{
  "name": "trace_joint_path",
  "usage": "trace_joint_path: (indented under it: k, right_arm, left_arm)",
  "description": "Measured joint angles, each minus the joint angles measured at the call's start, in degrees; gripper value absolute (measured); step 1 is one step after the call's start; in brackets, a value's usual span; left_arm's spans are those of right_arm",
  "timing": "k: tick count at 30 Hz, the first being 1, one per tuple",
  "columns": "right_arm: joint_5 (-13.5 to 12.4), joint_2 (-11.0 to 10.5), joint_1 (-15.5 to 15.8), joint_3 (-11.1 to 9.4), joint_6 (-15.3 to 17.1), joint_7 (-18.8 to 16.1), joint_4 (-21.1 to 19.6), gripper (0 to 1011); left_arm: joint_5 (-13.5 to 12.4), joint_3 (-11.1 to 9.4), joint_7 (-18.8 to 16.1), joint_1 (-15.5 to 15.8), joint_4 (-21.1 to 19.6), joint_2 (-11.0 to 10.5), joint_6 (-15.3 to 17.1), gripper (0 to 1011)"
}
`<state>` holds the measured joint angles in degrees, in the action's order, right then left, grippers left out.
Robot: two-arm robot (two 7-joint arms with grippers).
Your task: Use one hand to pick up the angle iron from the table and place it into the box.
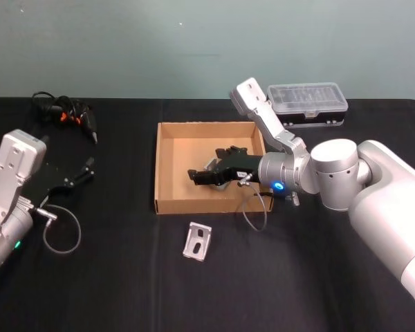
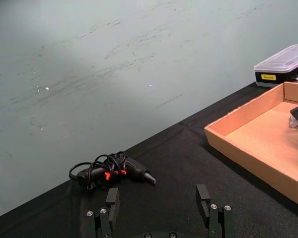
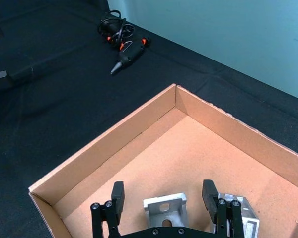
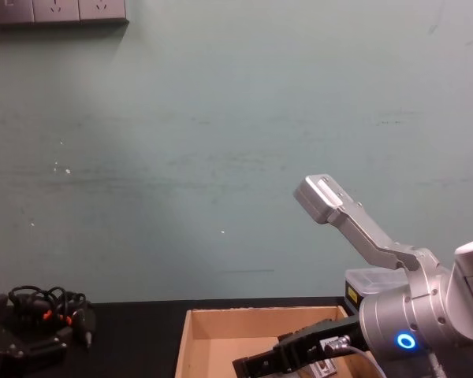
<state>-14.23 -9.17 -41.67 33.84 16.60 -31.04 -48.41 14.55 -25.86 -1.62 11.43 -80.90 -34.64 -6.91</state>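
A: Where is the right gripper [image 3: 163, 192]?
B: It hangs low inside the box [image 3: 114, 148], close to the floor of it. Its arm comes in from the right side.
A: Does it hold something?
B: No, it holds nothing. Its two fingers are spread wide apart. An angle iron [image 3: 165, 210] sits between them on the box floor, but neither finger touches it.
A: What does that look like?
B: It is a small silver bent piece with a hole in it.
A: Is there another one?
B: Yes. A second angle iron [image 3: 247, 218] lies in the box too, just beside the first, on the outer side of one finger.
A: Any more?
B: A third angle iron [image 1: 197, 241] lies on the table [image 1: 124, 290], outside the box, near its front wall.
A: What is the box like?
B: It is brown card with low walls and no lid. It sits in the middle of the black table.
A: And the left gripper [image 1: 85, 173]?
B: It is off on the left side, well apart from the box. Its fingers are spread apart too, and it holds nothing.
A: What else is there?
B: A black tool [image 1: 69, 114] with orange bits and a curled cord lies at the back left. A case [image 1: 308, 105] with a clear lid sits behind the box, at the back right.
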Motion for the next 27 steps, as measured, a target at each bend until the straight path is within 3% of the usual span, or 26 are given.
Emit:
trace_joint_path:
  k: [9, 19, 22, 27]
  right_arm:
    - [0.1, -0.2, 0.3, -0.1, 0.0, 0.2, -0.7, 1002]
    - [0.0, -3.7, 5.4, -1.7, 0.4, 1.5, -11.9, 1000]
    - [-0.7, -6.3, 8.6, -2.3, 1.0, 1.3, -18.5, 1002]
    - [-1.5, -9.5, 11.9, -2.5, 1.9, 0.3, -25.5, 1002]
  left_arm:
    - [0.0, 0.0, 0.0, 0.0, 0.0, 0.0, 0.0, 1011]
    - [0.0, 0.0, 0.0, 0.0, 0.0, 0.0, 0.0, 1011]
    - [0.0, 0.0, 0.0, 0.0, 0.0, 0.0, 0.0, 1011]
    - [0.0, 0.0, 0.0, 0.0, 0.0, 0.0, 0.0, 1011]
